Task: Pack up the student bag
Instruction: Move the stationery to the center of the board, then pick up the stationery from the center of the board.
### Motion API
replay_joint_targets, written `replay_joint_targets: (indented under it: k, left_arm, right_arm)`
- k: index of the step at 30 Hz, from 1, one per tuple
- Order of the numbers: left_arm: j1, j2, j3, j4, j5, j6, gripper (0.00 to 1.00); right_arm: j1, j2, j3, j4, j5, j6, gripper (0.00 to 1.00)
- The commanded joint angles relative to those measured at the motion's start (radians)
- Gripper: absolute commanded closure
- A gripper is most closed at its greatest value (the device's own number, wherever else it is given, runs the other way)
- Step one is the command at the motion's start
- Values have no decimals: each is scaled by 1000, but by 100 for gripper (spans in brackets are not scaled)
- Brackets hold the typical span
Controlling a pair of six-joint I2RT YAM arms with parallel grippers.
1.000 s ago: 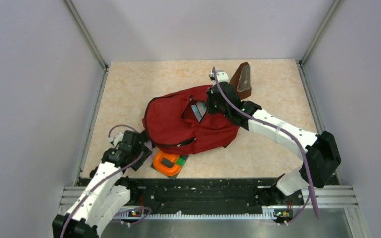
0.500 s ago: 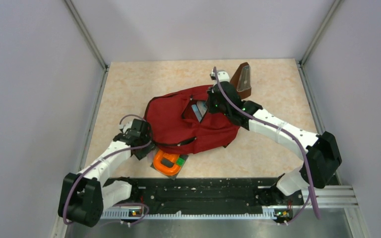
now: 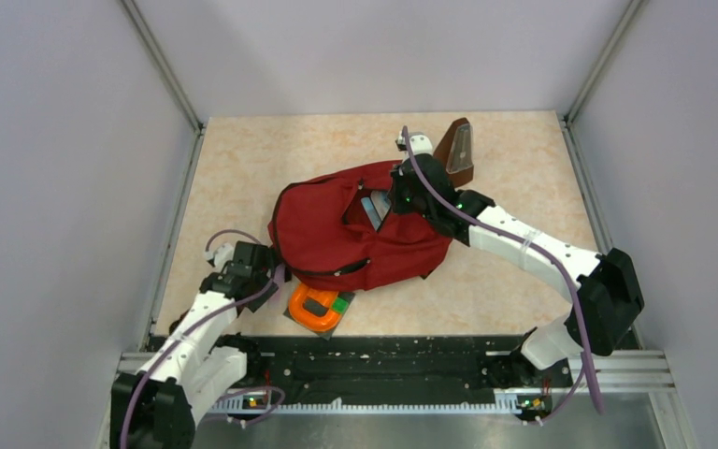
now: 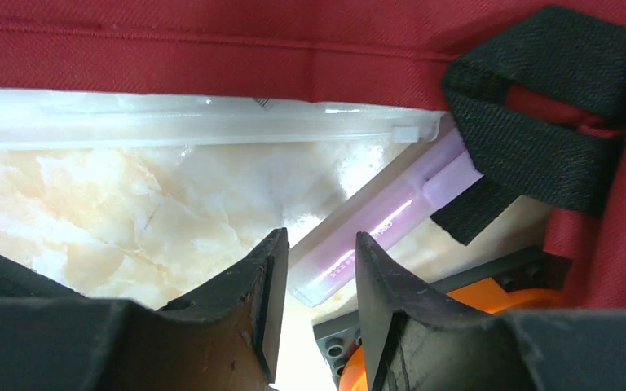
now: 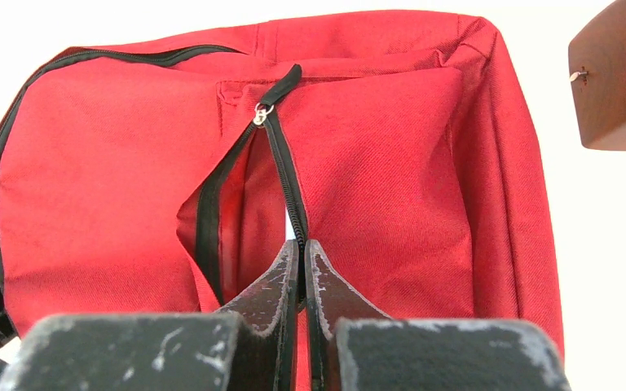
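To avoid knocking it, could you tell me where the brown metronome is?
Top view: the metronome stands far on the table, right of centre, just beyond the student bag, beside the right gripper.

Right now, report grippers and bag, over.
Left gripper open, straddling purple pen beside student bag. Right gripper shut on student bag's zipper edge. Orange object beside pen.
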Motion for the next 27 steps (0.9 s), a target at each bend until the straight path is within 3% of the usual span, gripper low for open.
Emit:
replay_joint_targets:
  k: [1,7,16,23,27]
  left_arm:
    - [6,-43,-65,27,26,-14,59]
    - [6,-34,-43,93,70,41,53]
    - [6,64,33,188,112,196,34]
    - [6,225,110,163,131,248,32]
    - [6,310,138,130,152,249,41]
  right_arm:
    - [-16,-36,49,32,0,6,100]
    - [-16,-29,38,36,-33,27,100]
    - [-17,-7,48,35,-62,32,100]
    - [-16,14,61,33,-71,29,100]
    - [-16,37,87,25,-76,22,100]
